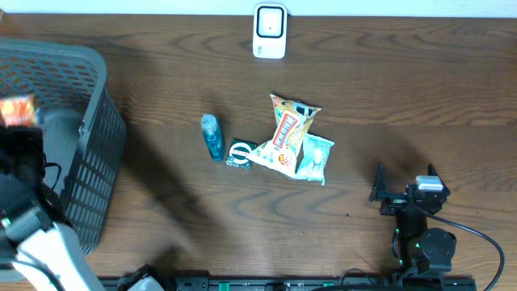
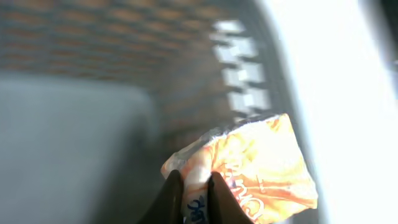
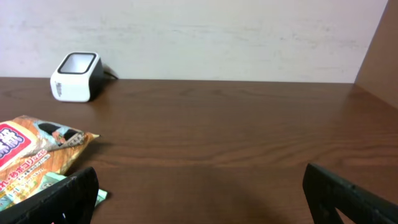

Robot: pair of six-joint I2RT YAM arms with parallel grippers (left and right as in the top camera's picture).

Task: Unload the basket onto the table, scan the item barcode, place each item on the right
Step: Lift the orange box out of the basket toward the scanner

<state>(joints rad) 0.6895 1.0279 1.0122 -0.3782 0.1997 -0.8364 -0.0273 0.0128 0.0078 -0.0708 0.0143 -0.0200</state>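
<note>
My left gripper [image 2: 194, 194] is shut on the edge of a small orange packet [image 2: 258, 163], which hangs over the inside of the grey basket [image 2: 112, 56]. From overhead the orange packet [image 1: 18, 109] shows above the basket [image 1: 89, 153] at the far left. The white barcode scanner [image 1: 269, 31] stands at the back centre of the table; the right wrist view has the scanner [image 3: 76, 76] at far left. My right gripper [image 1: 404, 183] is held still above the table at the front right, open, nothing between its fingers [image 3: 65, 198].
In the middle of the table lie a blue bottle [image 1: 212, 136], a small green packet [image 1: 239, 153], a large orange snack bag [image 1: 289, 131] and a teal packet [image 1: 317, 157]. The snack bag [image 3: 34, 152] lies left of my right gripper. A pale wall backs the table.
</note>
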